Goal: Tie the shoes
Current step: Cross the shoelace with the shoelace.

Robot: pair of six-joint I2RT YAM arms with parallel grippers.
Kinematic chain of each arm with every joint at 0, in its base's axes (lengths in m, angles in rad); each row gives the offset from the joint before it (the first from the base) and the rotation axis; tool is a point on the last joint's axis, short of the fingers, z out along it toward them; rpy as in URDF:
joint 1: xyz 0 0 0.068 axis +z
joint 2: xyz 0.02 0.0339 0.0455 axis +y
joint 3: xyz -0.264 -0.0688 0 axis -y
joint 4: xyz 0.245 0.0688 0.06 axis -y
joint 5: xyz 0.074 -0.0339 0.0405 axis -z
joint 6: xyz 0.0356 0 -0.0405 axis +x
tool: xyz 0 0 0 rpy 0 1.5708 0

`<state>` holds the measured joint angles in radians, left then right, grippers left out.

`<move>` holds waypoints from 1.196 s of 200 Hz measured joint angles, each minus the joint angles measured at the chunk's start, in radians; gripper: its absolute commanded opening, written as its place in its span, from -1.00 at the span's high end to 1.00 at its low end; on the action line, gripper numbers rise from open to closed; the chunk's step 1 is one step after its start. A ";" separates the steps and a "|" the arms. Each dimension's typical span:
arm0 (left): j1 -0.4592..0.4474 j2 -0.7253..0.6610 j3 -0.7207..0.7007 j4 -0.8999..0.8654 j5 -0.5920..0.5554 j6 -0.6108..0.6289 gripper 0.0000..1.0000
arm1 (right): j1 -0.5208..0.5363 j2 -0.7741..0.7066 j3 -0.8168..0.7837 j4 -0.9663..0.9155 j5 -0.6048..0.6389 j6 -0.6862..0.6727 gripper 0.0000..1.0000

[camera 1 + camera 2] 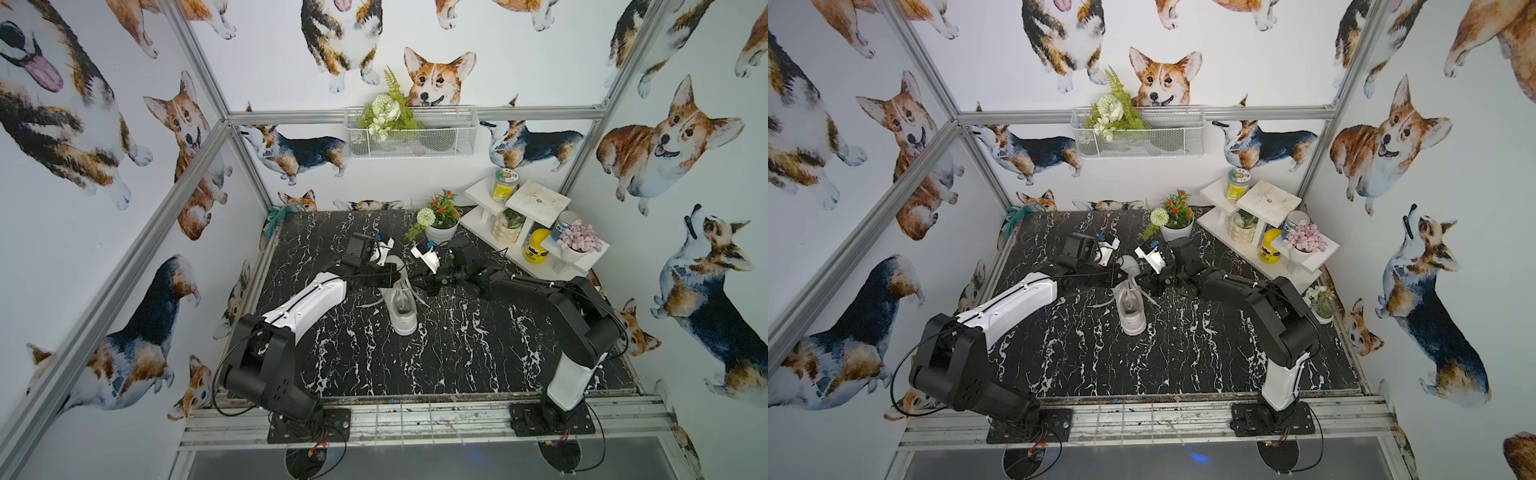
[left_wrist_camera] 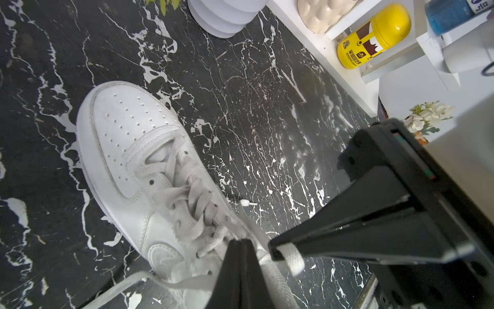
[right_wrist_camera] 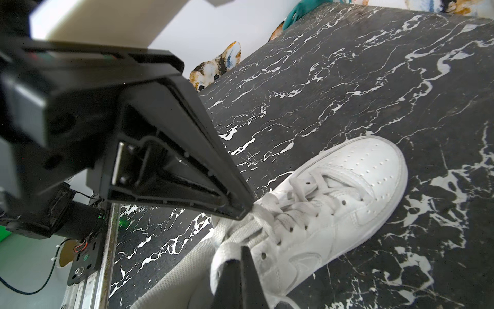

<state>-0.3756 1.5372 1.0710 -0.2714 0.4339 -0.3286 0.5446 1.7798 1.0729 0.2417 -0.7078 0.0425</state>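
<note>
The white sneaker point(image 1: 402, 311) stands on its sole near the middle of the black marbled desk point(image 1: 457, 357). Its heel faces the arm bases and its toe points toward the back wall. In both top views the two arms reach in from either side and meet over its upper part. The laces point(image 2: 187, 192) run crossed through the lower eyelets. The left claw point(image 3: 244, 213) is closed on the laces at the top of the lacing. A flat strand point(image 3: 264, 204) of the laces comes out from its tip, so it appears to pinch the laces there. The right claw point(image 2: 274, 250) is clamped tight as well, with a short piece of the laces sticking out of its tip. In the right wrist view that white band drapes across its own fingers point(image 3: 248, 278). The two claw tips sit just beside each other above the top eyelets. Loose lengths trail onto the desk on both sides of the sneaker, and one aglet point(image 2: 247, 203) lies on the desk just beside it. A white shelf point(image 1: 536, 259) with a yellow can point(image 2: 374, 34) fills the far right corner, with a potted plant point(image 1: 441, 226) near it.
</note>
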 measured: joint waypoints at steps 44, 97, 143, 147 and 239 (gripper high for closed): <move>0.000 -0.002 -0.001 0.005 0.000 -0.008 1.00 | 0.025 0.014 0.002 -0.005 -0.003 0.000 1.00; 0.000 -0.003 -0.004 0.006 0.000 -0.009 1.00 | 0.032 0.058 0.048 -0.013 -0.005 0.000 1.00; 0.000 -0.009 -0.005 0.006 0.000 -0.012 1.00 | 0.038 0.089 0.082 -0.018 -0.006 0.001 1.00; 0.000 -0.009 -0.005 0.006 0.000 -0.012 1.00 | 0.038 0.091 0.084 -0.020 -0.006 0.002 1.00; 0.000 -0.018 -0.005 0.017 0.002 -0.019 1.00 | 0.039 0.132 0.107 0.002 -0.001 0.031 1.00</move>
<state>-0.3756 1.5192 1.0664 -0.2543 0.4362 -0.3481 0.5831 1.9118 1.1797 0.2432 -0.7090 0.0734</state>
